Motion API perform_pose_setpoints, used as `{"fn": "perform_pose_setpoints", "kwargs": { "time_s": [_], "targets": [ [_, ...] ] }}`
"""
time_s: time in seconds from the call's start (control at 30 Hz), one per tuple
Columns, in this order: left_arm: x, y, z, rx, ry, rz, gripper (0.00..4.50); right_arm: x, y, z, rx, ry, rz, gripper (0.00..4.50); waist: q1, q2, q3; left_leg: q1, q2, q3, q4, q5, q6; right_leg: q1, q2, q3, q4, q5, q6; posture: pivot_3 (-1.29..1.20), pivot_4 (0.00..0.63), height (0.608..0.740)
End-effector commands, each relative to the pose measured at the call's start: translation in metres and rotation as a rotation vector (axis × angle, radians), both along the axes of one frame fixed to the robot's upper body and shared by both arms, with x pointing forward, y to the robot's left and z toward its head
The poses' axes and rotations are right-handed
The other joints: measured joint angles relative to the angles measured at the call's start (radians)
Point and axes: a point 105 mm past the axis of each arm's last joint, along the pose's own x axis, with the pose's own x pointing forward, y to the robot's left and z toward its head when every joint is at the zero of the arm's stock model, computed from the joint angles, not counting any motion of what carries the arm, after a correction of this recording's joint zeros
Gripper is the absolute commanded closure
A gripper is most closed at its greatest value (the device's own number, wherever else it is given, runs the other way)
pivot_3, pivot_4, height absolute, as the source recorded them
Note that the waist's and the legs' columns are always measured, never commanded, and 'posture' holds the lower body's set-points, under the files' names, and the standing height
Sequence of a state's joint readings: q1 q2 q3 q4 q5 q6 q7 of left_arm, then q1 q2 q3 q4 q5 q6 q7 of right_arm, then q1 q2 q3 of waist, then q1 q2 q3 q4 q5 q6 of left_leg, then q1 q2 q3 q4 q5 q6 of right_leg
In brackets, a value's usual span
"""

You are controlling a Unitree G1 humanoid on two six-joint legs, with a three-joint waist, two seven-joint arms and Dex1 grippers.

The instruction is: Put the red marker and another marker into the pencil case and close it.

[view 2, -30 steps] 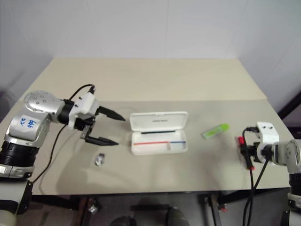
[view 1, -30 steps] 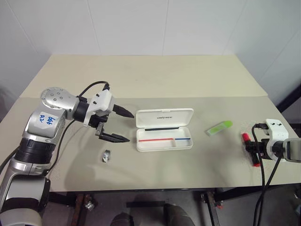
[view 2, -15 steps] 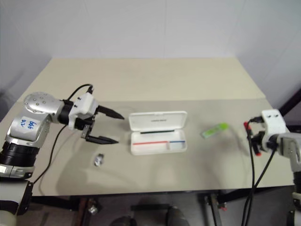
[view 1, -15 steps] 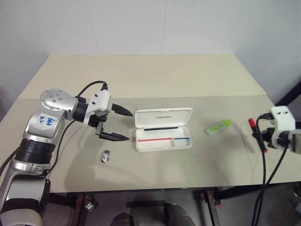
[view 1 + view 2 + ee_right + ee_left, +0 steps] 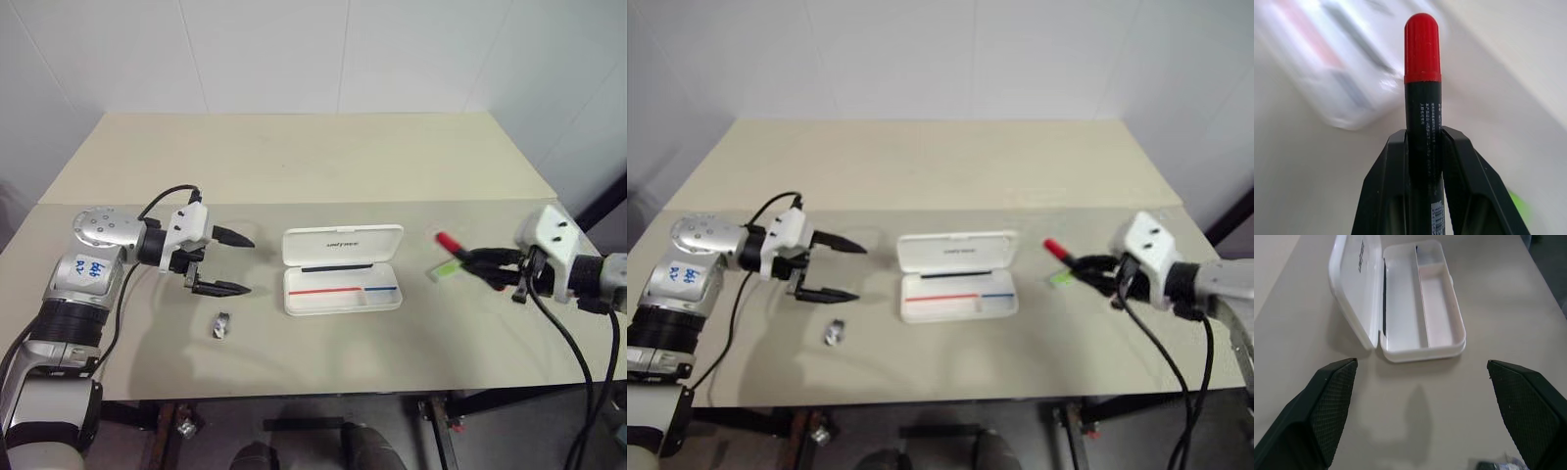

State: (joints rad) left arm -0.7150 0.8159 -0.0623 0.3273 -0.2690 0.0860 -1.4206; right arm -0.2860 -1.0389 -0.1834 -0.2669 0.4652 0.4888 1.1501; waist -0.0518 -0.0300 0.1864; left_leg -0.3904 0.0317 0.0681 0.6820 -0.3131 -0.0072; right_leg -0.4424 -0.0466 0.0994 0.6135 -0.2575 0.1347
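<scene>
Red marker (image 5: 453,242): clamped in right gripper (image 5: 487,262), cap leading toward the case, apparently for insertion. White pencil case (image 5: 342,270): lid open on tan table (image 5: 294,166), ready to receive. Green marker (image 5: 446,269): below the gripper. Left gripper (image 5: 227,262): jaws spread, empty, beside the case.

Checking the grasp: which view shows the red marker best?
Right wrist view: the red marker stands clamped between the right hand's fingers, red cap outward. Both eye views show it small, pointing toward the pencil case.

Red-capped black marker (image 5: 1422,98); white case (image 5: 342,269)
</scene>
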Motion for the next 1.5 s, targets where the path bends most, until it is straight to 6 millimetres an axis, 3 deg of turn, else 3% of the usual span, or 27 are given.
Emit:
{"fn": "perform_pose_setpoints", "kwargs": {
  "time_s": [0.03,0.4,0.77,1.03,1.5],
  "targets": [
    [-0.004,0.005,0.011,-0.004,-0.052,0.019,0.0,-0.012,0.018,0.002,-0.076,0.001,0.161,3.93,0.0,0.0,0.0,0.0,0.0,0.0,0.0,0.0,0.0,0.0,0.0,0.0,0.0,0.0,0.0,0.0,0.15,0.74],
    [-0.013,-0.006,0.006,-0.03,-0.056,0.065,0.0,0.042,0.069,-0.011,-0.157,-0.09,0.238,3.93,-0.003,0.0,0.0,0.002,0.001,0.0,0.001,0.0,-0.001,-0.001,0.001,-0.001,0.007,-0.001,-0.003,0.0,0.15,0.74],
    [-0.021,-0.02,0.002,-0.065,-0.047,0.095,0.0,0.063,0.129,-0.031,-0.197,-0.153,0.395,3.93,-0.005,0.0,0.0,0.001,0.001,0.0,0.001,0.0,-0.001,-0.001,0.0,-0.001,0.009,-0.001,-0.003,0.0,0.15,0.74],
    [-0.025,-0.021,0.001,-0.076,-0.042,0.114,0.0,0.07,0.144,-0.034,-0.217,-0.216,0.443,3.93,-0.007,0.0,0.0,0.001,0.001,0.0,0.001,0.0,-0.001,-0.001,0.0,-0.001,0.009,-0.001,-0.003,0.0,0.15,0.74],
    [-0.026,-0.023,0.003,-0.086,-0.047,0.119,0.0,0.085,0.145,-0.036,-0.248,-0.28,0.432,3.93,-0.011,0.0,0.0,0.001,0.001,0.0,0.001,0.001,-0.001,-0.001,0.0,-0.001,0.01,-0.001,-0.003,0.0,0.15,0.74]
  ]
}}
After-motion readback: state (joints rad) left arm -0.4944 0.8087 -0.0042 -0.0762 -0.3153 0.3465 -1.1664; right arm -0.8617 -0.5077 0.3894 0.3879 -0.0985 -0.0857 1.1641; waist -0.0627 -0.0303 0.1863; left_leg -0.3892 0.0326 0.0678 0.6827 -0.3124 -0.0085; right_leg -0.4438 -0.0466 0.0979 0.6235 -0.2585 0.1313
